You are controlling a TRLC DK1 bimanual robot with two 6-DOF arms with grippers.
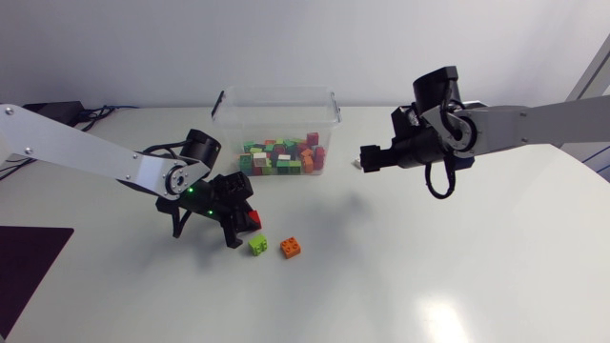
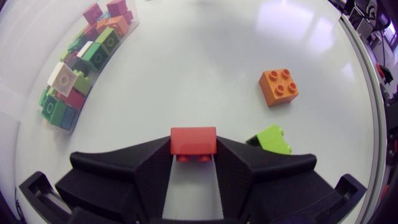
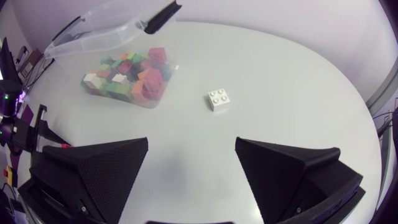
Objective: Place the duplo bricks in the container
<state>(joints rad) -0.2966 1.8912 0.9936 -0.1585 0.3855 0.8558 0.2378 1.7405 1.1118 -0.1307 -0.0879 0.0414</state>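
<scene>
Between the left jaws: red brick point(image 2: 193, 140), clamped from both sides. Green brick point(image 2: 272, 138) just beside them, orange brick point(image 2: 278, 87) ahead. Right jaws wide open; white brick point(image 3: 219, 99) ahead, container point(image 1: 276, 112) beyond.

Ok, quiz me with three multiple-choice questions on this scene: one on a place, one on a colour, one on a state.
1. The loose white brick lies: A) on the table beside the container B) inside the container C) atop an orange brick.
2. The left gripper's held brick is: A) green B) red C) white.
3. The right gripper is: A) shut on a brick B) shut, empty C) open.
Answers: 1 A, it sits alone on bare table; 2 B, the held brick is red; 3 C, a wide gap, nothing held.
</scene>
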